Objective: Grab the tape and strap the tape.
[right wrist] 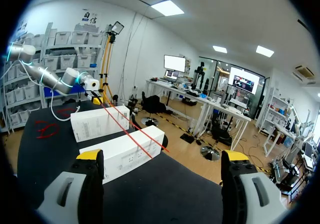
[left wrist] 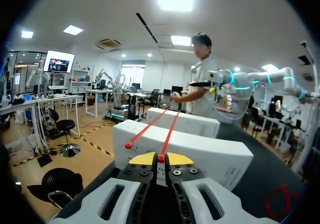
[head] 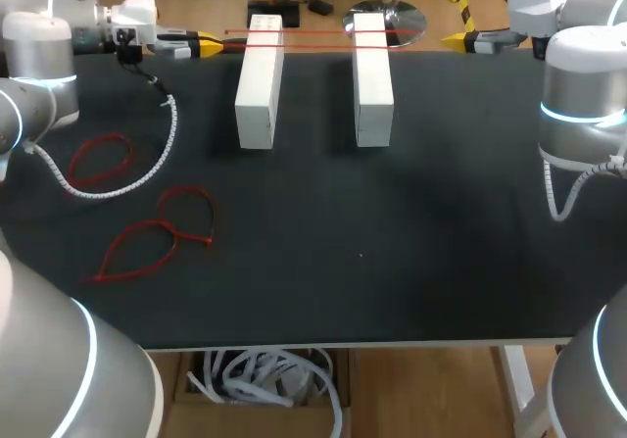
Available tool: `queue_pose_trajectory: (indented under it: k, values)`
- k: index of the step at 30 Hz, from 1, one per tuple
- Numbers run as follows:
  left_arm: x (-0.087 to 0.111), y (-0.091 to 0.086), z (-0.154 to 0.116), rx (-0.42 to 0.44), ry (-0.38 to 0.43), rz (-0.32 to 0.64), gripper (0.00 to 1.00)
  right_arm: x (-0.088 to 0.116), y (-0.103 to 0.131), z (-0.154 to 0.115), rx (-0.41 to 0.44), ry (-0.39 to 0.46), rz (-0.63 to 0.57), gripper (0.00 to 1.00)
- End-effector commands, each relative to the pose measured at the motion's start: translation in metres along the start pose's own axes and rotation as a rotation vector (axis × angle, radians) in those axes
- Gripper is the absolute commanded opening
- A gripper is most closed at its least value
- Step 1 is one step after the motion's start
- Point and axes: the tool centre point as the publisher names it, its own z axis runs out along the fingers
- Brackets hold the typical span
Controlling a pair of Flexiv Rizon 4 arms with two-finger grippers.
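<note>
Left gripper [left wrist: 161, 159] is nearly shut and still closing, its yellow tips all but meeting on one red strand of the tape [left wrist: 170, 134]. The second strand ends just beside the tips, seemingly loose on the left block's [left wrist: 215, 159] edge, though that's hard to call from here. The left arm [head: 39, 56] comes in along the far edge of the table [head: 392, 262] from the left corner, gripper level and aimed to the right. From it the tape runs straight out as two near-parallel red lines, long axis across the table, over the far ends of the left block and the right block [head: 372, 80]. The two white blocks stand side by side, apart. Right gripper [right wrist: 162, 159] is spread wide with nothing between its fingers, level at the far right corner and facing the left one. The tape lies ahead of it, short of the tips. Red loops [head: 171, 227] lie on the table's left part, near a white coiled cable [head: 174, 124].
</note>
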Motion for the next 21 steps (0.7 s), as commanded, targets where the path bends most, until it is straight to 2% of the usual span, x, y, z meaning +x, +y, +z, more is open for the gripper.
queue_pose_trajectory:
  k: [1,11,17,21]
  values:
    - [0.001,0.001,0.000,0.000,-0.003,0.001,0.00,0.000,0.000,0.000,0.000,0.000,0.000,1.00]
    - [0.004,-0.001,0.001,0.009,0.008,0.002,0.00,0.000,0.000,0.000,0.000,0.000,0.000,1.00]
    - [0.011,-0.011,0.000,0.017,0.037,0.018,0.00,0.000,0.000,0.000,0.000,0.000,0.000,1.00]
    - [0.023,-0.019,0.001,0.010,0.063,0.044,0.00,0.000,0.000,0.000,0.000,0.000,0.000,1.00]
